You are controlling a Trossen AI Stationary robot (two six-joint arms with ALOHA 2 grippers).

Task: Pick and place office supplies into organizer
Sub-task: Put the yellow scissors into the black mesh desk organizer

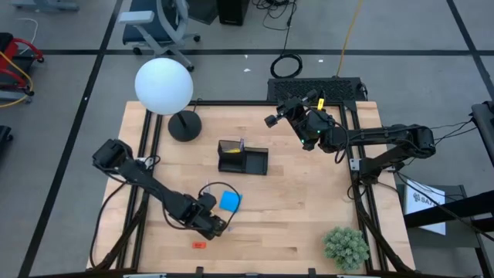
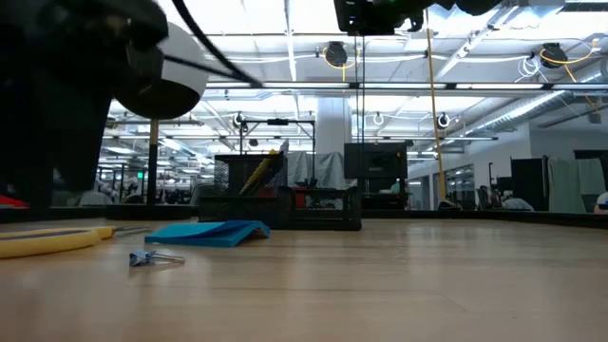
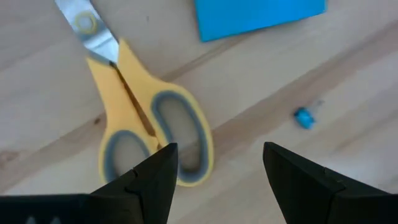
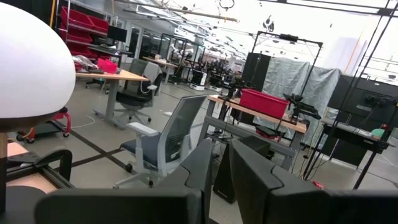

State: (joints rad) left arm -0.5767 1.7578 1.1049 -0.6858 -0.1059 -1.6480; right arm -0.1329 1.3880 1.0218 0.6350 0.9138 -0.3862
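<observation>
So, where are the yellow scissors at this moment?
The yellow scissors lie flat on the table, front-left in the high view, directly under the open left gripper, with the blue pad just beside their blades.

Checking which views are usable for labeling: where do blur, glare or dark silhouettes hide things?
Low view: ceiling lights glare and the near arm is a dark blurred mass; the organizer is backlit. Left wrist view: scissors and blue pad slightly soft, evenly lit. High view: white lamp globe washed out.
</observation>
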